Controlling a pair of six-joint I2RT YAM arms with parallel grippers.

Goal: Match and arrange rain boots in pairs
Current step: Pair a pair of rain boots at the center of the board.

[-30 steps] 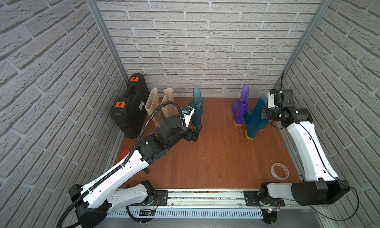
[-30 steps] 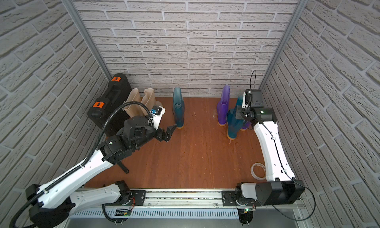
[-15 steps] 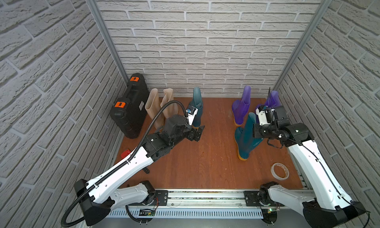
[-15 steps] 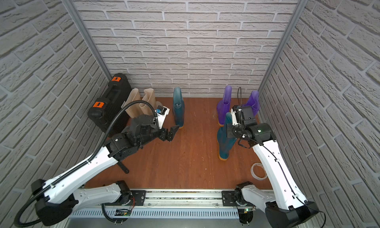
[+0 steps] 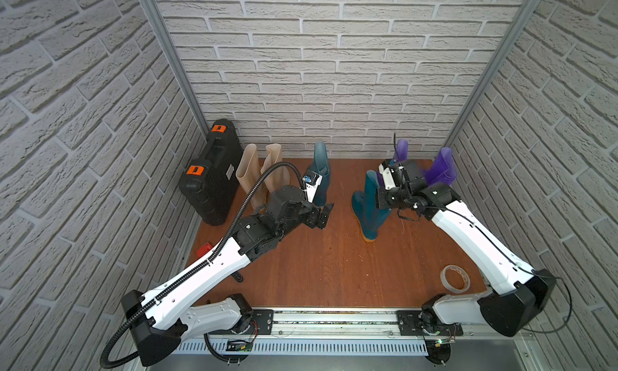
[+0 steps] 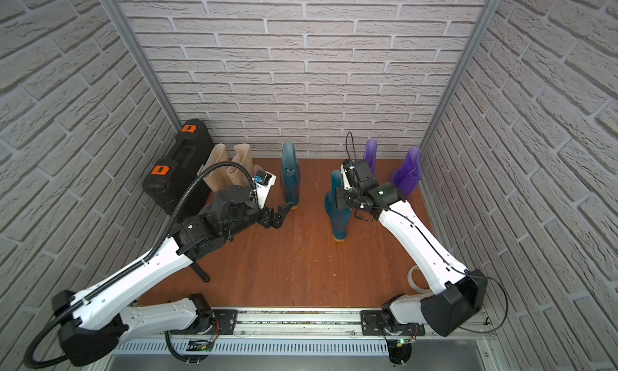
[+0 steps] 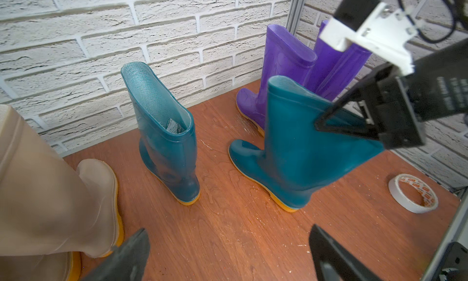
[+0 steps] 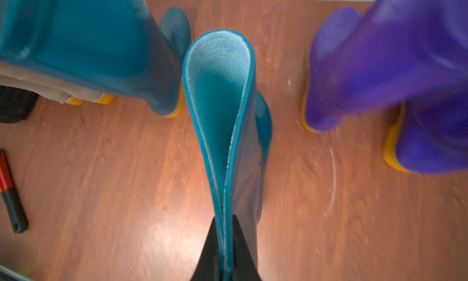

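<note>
**Lighting and picture quality: bright, even, diffuse light from above in all four views.**

Both top views: sharp, brick walls bowed toward the edges by the wide lens, faint soft shadows on the wooden floor [image 5: 334, 269]. Right wrist view: smeared overall. The purple boots [image 8: 379, 64] and side teal boot [image 8: 76, 39] are out of focus, the centre teal boot [image 8: 217, 89] rim is crisper, and there is a pale glare patch on the floor. Left wrist view: crisp centre, with the beige boot [image 7: 38, 178] soft at the near edge.

White shells and black joints cover the left arm [image 5: 214, 269] and right arm [image 5: 475, 239]. A ribbed black conduit [image 5: 254, 188] follows the left arm. The left claw [image 6: 280, 215] is black and wedge-fingered.
</note>
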